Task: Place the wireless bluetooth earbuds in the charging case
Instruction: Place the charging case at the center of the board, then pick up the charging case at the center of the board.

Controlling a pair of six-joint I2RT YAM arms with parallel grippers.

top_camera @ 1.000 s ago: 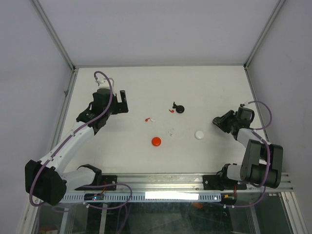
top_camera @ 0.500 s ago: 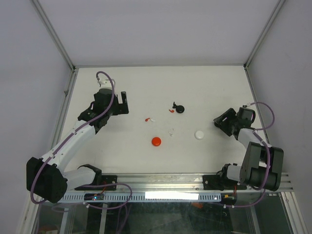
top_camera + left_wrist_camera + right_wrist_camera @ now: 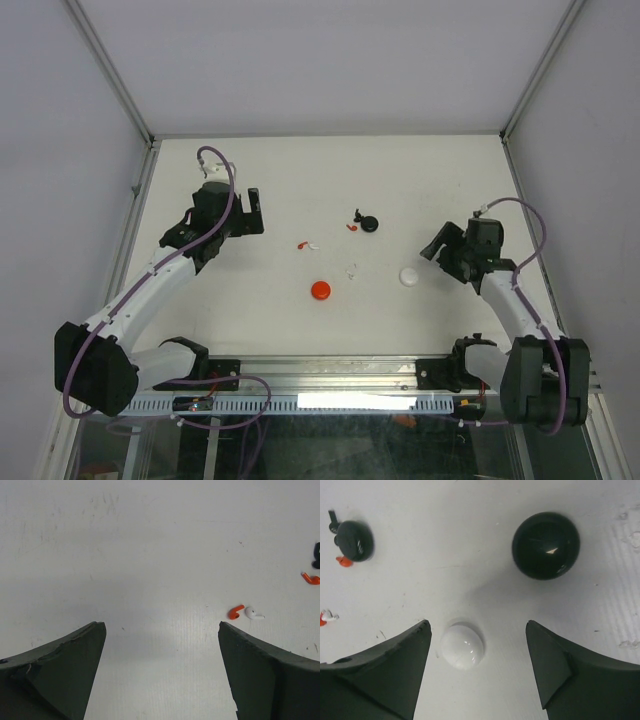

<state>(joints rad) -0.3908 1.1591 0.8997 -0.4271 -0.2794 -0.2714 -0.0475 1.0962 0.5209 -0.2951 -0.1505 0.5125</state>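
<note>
Near the table's middle lie a red earbud (image 3: pixel 236 612) and a white earbud (image 3: pixel 252 613), side by side and ahead-right of my open, empty left gripper (image 3: pixel 161 624) (image 3: pixel 252 210). A small black case (image 3: pixel 371 224) has a black earbud (image 3: pixel 358 213) and a second red earbud (image 3: pixel 351 227) beside it. To the left of my open right gripper (image 3: pixel 477 623) (image 3: pixel 430 247) sits the white round case (image 3: pixel 462 646) (image 3: pixel 409 276), nearer the left finger and untouched. The red round case (image 3: pixel 320 290) lies further left.
A larger glossy black dome (image 3: pixel 546 545) lies ahead-right of the right gripper; it does not show in the top view. Only small marks lie between the red and white cases. Metal rails (image 3: pixel 140 190) edge the table.
My right gripper has opened from shut and its arm has swung a little left, still to the right of the white case. The left arm has hardly moved.
</note>
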